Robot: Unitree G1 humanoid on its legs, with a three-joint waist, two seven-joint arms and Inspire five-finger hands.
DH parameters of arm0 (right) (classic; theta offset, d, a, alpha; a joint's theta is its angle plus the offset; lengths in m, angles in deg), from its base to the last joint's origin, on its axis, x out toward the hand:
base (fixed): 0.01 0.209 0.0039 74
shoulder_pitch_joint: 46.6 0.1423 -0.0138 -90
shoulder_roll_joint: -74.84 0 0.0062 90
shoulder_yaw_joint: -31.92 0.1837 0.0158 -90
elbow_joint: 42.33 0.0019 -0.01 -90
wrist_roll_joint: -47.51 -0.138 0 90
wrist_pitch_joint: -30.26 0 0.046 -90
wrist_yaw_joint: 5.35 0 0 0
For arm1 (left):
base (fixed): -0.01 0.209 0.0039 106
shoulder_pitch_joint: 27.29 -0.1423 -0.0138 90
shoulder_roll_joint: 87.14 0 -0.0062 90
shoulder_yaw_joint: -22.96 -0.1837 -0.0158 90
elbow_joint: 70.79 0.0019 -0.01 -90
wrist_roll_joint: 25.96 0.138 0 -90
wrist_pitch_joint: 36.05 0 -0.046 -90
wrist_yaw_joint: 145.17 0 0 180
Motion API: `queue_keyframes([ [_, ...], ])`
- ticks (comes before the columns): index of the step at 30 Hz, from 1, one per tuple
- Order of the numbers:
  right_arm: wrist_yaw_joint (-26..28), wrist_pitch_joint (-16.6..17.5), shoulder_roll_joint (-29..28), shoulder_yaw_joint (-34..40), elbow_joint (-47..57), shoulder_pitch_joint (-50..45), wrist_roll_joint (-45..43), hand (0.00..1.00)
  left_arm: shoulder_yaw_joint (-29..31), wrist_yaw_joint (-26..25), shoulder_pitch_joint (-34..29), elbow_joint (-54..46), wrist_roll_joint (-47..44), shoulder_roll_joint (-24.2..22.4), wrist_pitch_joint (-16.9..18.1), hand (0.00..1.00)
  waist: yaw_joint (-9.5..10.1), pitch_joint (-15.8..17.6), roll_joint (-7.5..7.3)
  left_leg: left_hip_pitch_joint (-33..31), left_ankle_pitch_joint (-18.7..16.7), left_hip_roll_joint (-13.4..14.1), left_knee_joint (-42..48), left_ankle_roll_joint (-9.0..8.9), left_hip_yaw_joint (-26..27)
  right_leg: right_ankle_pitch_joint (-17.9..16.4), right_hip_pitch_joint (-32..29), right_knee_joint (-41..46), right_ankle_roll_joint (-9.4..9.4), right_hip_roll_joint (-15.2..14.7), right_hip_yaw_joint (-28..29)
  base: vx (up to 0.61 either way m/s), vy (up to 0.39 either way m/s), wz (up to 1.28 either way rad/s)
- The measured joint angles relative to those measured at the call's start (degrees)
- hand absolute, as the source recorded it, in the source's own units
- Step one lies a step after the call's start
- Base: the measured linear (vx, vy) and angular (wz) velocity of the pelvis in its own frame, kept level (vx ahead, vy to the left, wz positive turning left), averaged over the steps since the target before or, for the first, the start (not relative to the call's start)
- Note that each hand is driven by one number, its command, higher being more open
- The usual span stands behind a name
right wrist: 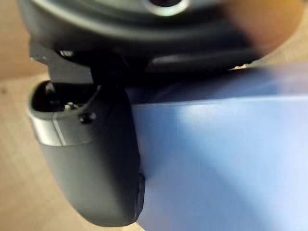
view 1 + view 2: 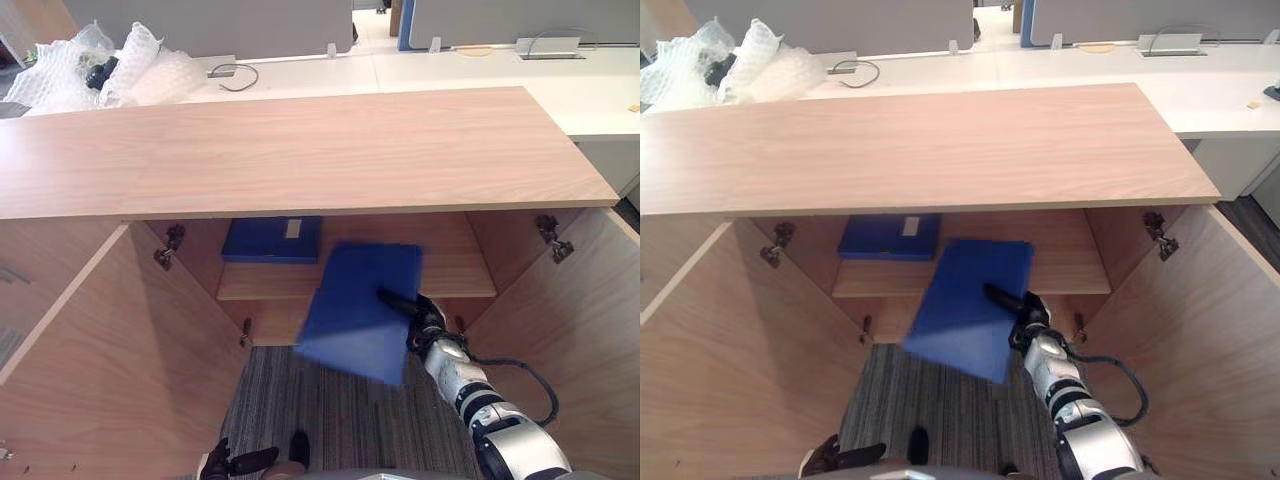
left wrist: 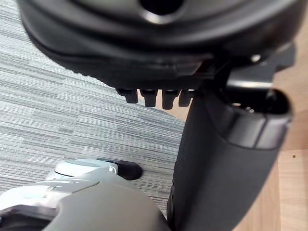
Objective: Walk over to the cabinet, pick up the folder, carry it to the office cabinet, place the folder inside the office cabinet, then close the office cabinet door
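A blue folder [image 2: 358,312] hangs tilted in front of the open office cabinet [image 2: 300,150], its far edge over the inner shelf [image 2: 455,270]. My right hand [image 2: 425,322] is shut on the folder's right side, with the thumb [image 1: 96,159] lying across the cover [image 1: 221,159]. My left hand [image 2: 232,462] hangs low at the bottom left over the carpet, fingers relaxed, holding nothing.
A second blue folder [image 2: 270,240] lies flat on the shelf's left part. Both cabinet doors stand wide open, left [image 2: 90,370] and right [image 2: 575,320]. Bubble wrap [image 2: 100,65] and a white desk [image 2: 480,70] lie behind the cabinet. Grey carpet [image 2: 330,420] is below.
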Motion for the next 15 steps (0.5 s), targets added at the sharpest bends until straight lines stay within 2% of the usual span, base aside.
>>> queue_keyframes([
  [3, -0.9, 1.6, -1.6, 2.3, 0.0, 1.0, -9.0, 0.0, 0.0, -0.5, -0.5, -1.4, -1.1, -0.2, -0.6, 1.0, 0.6, 0.4, 0.04, 0.0, 0.0, -0.3, 0.0, 0.01, -0.1, -0.1, 0.0, 0.0, 0.14, -0.3, -0.1, -0.02, 0.013, 0.01],
  [7, -2.3, 3.6, -2.8, 6.9, -0.2, 3.0, -14.9, 0.0, -0.2, -0.7, -0.7, -2.9, -1.2, -0.3, -1.1, 1.0, 0.84, 1.3, 0.11, -0.4, 0.1, -1.0, 0.0, 0.12, -0.5, -0.1, 0.1, -0.4, 0.55, -0.9, -0.6, 0.0, 0.033, 0.08],
  [9, -3.0, 4.4, -2.9, 10.4, -1.4, 5.3, -16.5, 0.0, -0.4, -0.8, -0.7, -3.5, -1.3, -0.3, -1.1, 1.0, 0.97, 1.7, 0.24, -1.0, 0.2, -1.4, 0.2, 0.3, -1.0, 0.2, 0.0, -1.0, 0.93, -1.3, -1.1, 0.03, 0.052, 0.16],
  [10, -4.0, 6.0, -2.8, 13.7, -2.1, 7.8, -17.6, 0.0, -0.4, -0.8, -0.7, -4.9, -1.6, -0.5, -1.1, 1.0, 1.49, 2.6, 0.44, -1.5, 0.4, -1.9, 0.3, 0.52, -1.5, 0.3, 0.1, -1.3, 1.14, -1.7, -1.7, 0.04, 0.04, 0.18],
  [12, -4.5, 7.5, -2.6, 15.5, -2.0, 9.4, -17.6, 0.0, -0.4, -1.0, -0.7, -6.3, -2.2, -0.8, -1.0, 1.0, 1.87, 3.3, 0.6, -2.7, 0.4, -2.1, 1.0, 0.6, -1.9, 0.4, -0.5, -0.9, 1.21, -1.9, -2.2, 0.01, 0.04, 0.25],
  [14, -5.5, 9.2, -1.9, 18.4, 2.0, 12.1, -17.6, 0.0, -0.3, -1.5, 0.3, -10.0, -3.3, -1.8, -0.9, 1.0, 2.23, 6.3, 1.82, -8.5, -1.9, -2.4, 8.3, 1.3, -4.0, -0.6, -4.4, 4.8, 1.57, -2.7, -4.4, -0.07, 0.068, 0.44],
  [15, -6.0, 10.0, -1.7, 19.4, 4.1, 13.3, -17.7, 0.0, -0.3, -1.8, 0.7, -11.2, -3.4, -2.2, -0.7, 1.0, 2.33, 7.5, 2.6, -11.9, -3.9, -2.6, 13.2, 1.42, -4.8, -2.2, -7.1, 9.3, 1.63, -3.4, -5.4, -0.12, 0.087, 0.48],
])
